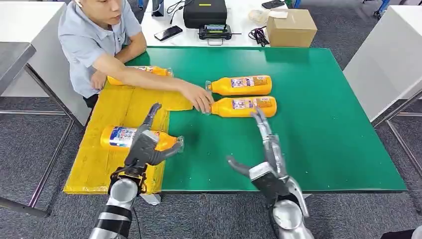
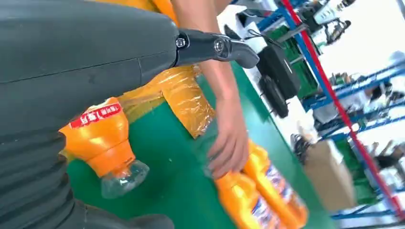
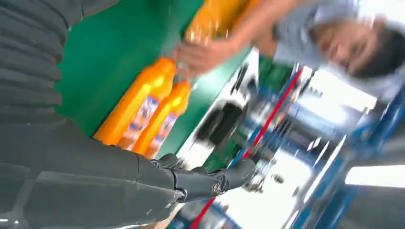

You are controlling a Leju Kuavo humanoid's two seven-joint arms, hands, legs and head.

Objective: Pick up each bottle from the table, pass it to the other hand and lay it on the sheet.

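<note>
Head view looks down on a green worktop (image 1: 323,129) with a yellow sheet (image 1: 114,107) spread over its left side. A person (image 1: 94,35) sits at the far left, one hand (image 1: 199,99) reaching across to the cap end of one bottle. Four orange bottles show. One lies on the far part of the sheet (image 1: 149,71), so at least that one looks delivered. A second bottle (image 1: 119,137) lies at the near end of the sheet with its cap poking over the sheet's edge onto the green; the left hand (image 1: 144,147) sits over it, fingers (image 1: 152,115) stretched out rather than wrapped round, so it reads as open, letting go or just resting there. Two more bottles (image 1: 241,85) (image 1: 244,106) lie side by side in the middle of the worktop, not yet picked up. The right hand (image 1: 263,159) is open and holds nothing, its fingers (image 1: 261,122) pointing at the nearer of the pair. By my reckoning the job is about half done.
</note>
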